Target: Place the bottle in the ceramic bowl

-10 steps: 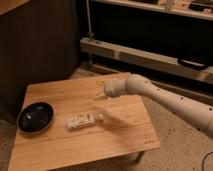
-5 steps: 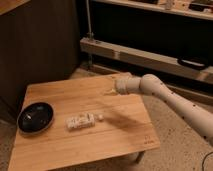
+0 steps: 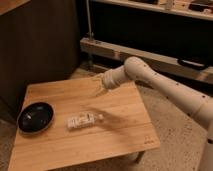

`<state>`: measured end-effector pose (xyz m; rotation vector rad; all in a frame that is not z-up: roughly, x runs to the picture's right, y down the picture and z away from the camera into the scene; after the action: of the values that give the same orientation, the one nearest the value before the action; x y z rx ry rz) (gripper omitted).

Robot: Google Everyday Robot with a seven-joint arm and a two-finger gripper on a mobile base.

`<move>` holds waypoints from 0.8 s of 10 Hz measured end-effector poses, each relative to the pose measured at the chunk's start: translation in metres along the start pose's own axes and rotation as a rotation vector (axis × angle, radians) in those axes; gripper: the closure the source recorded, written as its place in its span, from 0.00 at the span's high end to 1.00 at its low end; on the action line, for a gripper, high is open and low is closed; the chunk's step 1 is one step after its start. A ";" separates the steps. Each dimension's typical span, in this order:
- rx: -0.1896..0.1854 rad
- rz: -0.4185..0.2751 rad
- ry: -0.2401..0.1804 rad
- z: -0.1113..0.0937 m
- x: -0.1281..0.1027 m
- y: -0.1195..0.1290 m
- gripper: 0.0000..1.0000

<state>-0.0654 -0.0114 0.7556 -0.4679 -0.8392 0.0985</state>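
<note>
The bottle (image 3: 85, 120) lies on its side a little left of the frame's centre, on the wooden table (image 3: 122, 137), its long axis running roughly left to right. The ceramic bowl (image 3: 36, 117) sits near it on the left, apart from it and close to the table's left edge. The gripper (image 3: 100, 90) hangs above the table, up and to the right of the bottle and clear of it. Its jaws stand released with nothing between them. The arm (image 3: 160, 82) reaches in from the right of the frame.

The step in hand looks like the reach to the bottle. To do it well, the gripper should come down with its jaws set across the bottle's narrow width, near the middle of its length. A round bottle lying flat may roll if one jaw touches first, so an even, centred close is safer.

The carry to the bowl is short, leftward over bare wood, with nothing standing in between. The bowl's nearness to the left edge calls for a gentle release, low over its centre, so neither bowl nor bottle gets nudged off. The front edge is well away from both.
</note>
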 end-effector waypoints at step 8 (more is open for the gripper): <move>-0.108 0.041 0.030 0.027 0.036 0.101 0.65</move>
<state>-0.0512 0.0981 0.7518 -0.5875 -0.8082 0.0843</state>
